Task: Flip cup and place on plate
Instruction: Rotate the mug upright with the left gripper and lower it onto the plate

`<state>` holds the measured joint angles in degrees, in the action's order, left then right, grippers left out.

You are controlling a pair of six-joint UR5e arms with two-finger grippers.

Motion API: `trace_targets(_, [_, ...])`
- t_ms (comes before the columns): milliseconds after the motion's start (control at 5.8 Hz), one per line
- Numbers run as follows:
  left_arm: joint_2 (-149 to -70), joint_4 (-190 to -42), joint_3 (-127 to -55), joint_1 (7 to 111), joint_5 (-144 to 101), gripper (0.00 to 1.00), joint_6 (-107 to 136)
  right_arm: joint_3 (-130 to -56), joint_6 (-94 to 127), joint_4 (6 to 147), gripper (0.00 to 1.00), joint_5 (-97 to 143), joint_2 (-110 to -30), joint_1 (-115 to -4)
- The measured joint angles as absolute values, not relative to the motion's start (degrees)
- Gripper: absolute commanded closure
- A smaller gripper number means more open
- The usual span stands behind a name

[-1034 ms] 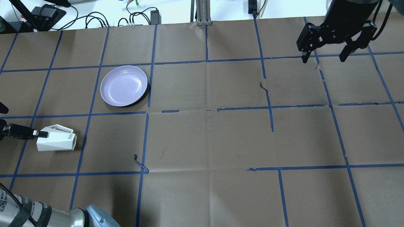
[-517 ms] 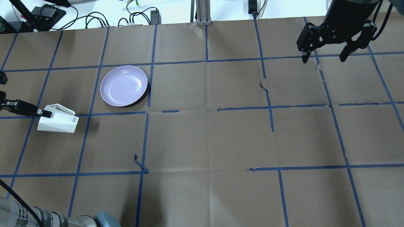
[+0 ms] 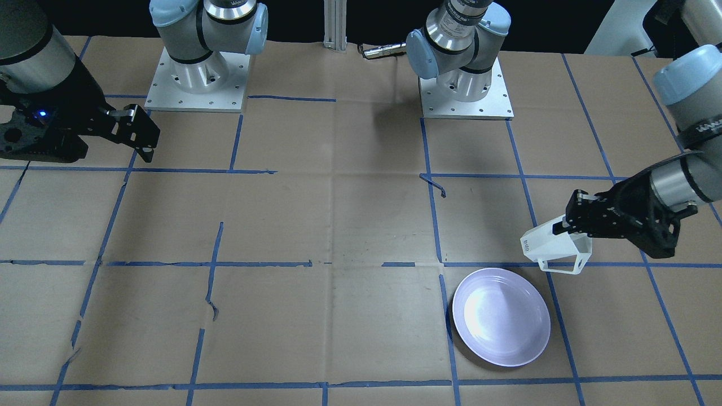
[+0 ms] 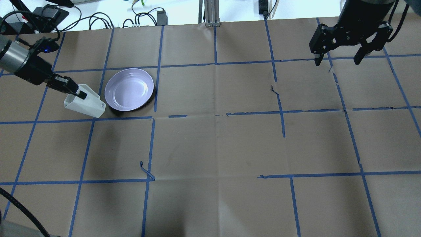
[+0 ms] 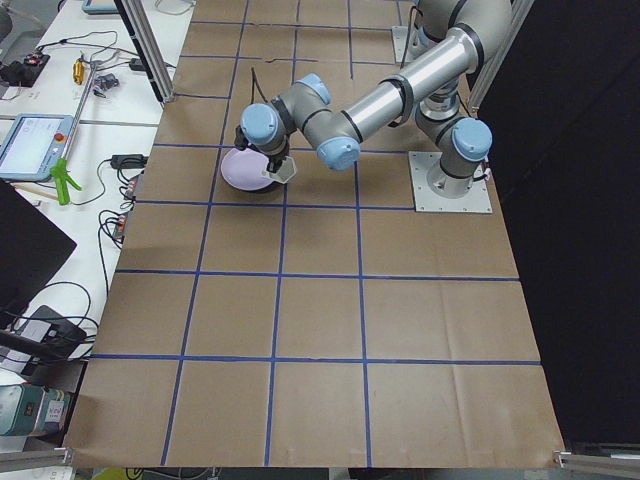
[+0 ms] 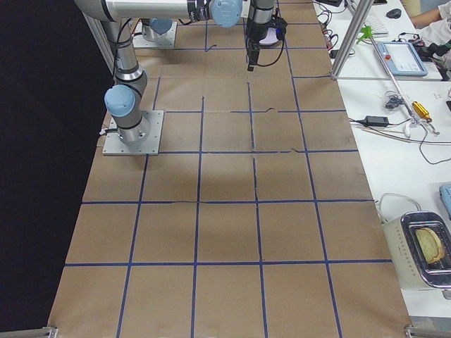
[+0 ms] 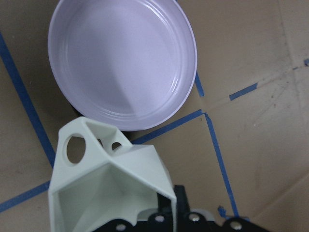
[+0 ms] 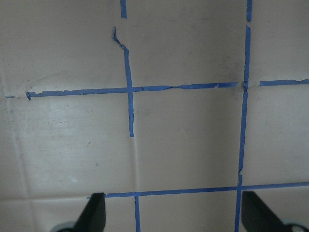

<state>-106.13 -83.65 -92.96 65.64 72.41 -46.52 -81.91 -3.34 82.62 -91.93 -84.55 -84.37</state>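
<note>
Left wrist-mounted view has the cup [image 7: 108, 188] nearest, lifted and partly cut off at the frame's bottom. The left pincer [image 4: 79, 93] is clamped on its wall, fingertips mostly hidden. Just beyond lies the plate [image 7: 123, 63] on the table [image 7: 260, 96]; well apart, the right pincer [image 4: 337, 61] hangs spread apart.

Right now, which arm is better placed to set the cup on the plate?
The left. Its pincer holds the cup lifted right beside the plate, while the right pincer hangs open and empty, far from both.
</note>
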Motion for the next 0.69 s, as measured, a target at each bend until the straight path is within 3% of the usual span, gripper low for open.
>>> trace_targets(690, [-109.5, -66.2, -94.2, 79.1, 82.5, 0.97, -38.3, -81.9, -3.3, 82.6, 0.00, -91.9, -84.6, -84.4])
